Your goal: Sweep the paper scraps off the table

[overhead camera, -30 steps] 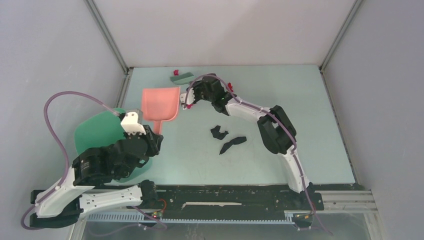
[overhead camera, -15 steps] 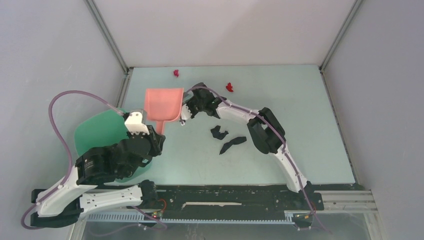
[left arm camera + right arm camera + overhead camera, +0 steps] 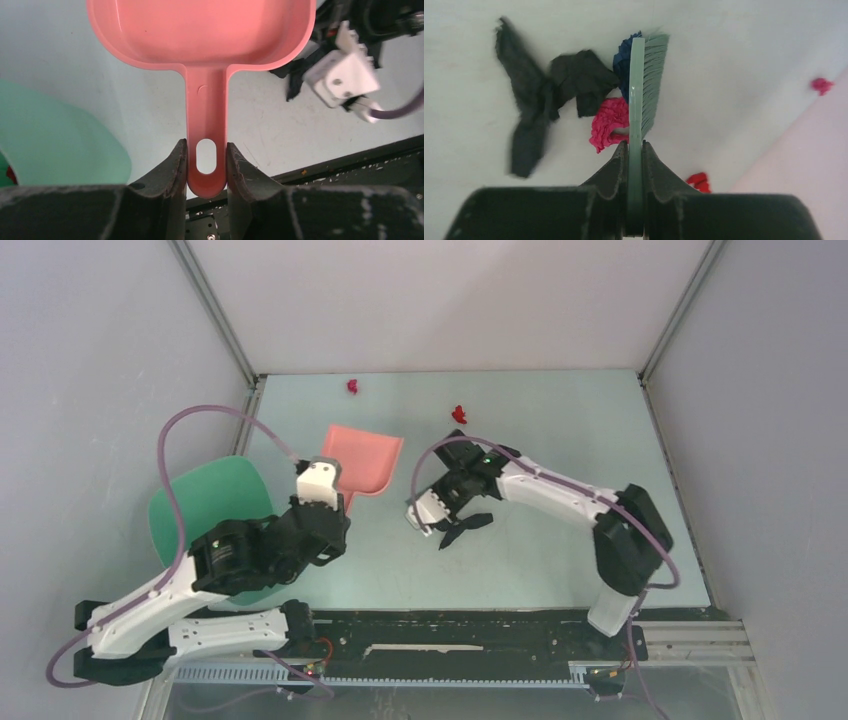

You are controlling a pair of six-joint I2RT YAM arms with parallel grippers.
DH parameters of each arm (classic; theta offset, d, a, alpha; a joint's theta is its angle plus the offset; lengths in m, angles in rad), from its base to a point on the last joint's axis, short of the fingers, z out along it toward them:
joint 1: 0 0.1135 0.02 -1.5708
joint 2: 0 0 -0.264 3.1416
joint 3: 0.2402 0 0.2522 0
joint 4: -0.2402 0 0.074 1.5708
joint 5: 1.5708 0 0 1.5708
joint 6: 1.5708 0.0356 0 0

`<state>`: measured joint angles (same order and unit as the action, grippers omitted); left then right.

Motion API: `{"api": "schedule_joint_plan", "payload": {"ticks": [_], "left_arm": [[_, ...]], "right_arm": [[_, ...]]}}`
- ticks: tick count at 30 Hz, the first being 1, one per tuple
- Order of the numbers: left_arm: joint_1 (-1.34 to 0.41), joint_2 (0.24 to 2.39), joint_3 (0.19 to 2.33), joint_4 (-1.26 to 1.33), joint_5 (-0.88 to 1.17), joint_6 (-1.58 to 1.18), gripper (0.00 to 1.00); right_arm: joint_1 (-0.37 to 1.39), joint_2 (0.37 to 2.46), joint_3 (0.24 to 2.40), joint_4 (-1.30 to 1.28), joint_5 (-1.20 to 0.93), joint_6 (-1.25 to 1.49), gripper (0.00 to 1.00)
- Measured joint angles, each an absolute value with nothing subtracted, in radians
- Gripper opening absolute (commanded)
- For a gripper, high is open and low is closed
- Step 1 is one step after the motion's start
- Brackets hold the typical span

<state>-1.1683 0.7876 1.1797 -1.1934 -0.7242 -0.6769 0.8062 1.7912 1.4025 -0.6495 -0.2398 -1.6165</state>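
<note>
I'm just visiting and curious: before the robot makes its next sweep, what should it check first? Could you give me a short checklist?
1. Dustpan gripped: the left gripper is shut on its handle. Ok.
2. Brush gripped: the right gripper pinches the green brush. Ok.
3. Brush at the pile: the pink scrap, dark blue scrap and black scraps lie right beside the brush. Ok.
4. Dustpan mouth facing the pile: it opens toward the far side, and the pile lies off to its side. Not ok.
5. All scraps gathered: two red scraps lie apart near the far edge of the table. Not ok.
6. Dustpan lip flat on the table: cannot tell.
</note>
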Motion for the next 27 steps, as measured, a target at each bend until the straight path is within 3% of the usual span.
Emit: {"api": "schedule_joint_plan", "payload": {"ticks": [7,15,27], "left_arm": [[-1.168,0.894,1.214,-1.201,-0.647,-0.611,0.0],[-1.168,0.973,1.207,-1.229,-0.489,-0.574,0.0],[-1.169,1.005,1.023,-1.205,-0.205,-0.544,0.0]], "right_arm": [[0.736,1.561,1.212,-0.737,-0.274,-1.486,0.0],[0.505,1.411,1.188,-0.783,-0.388,-1.225,0.0],[0.235,1.269,1.187,-0.754,-0.512,-0.755,0.0]]}}
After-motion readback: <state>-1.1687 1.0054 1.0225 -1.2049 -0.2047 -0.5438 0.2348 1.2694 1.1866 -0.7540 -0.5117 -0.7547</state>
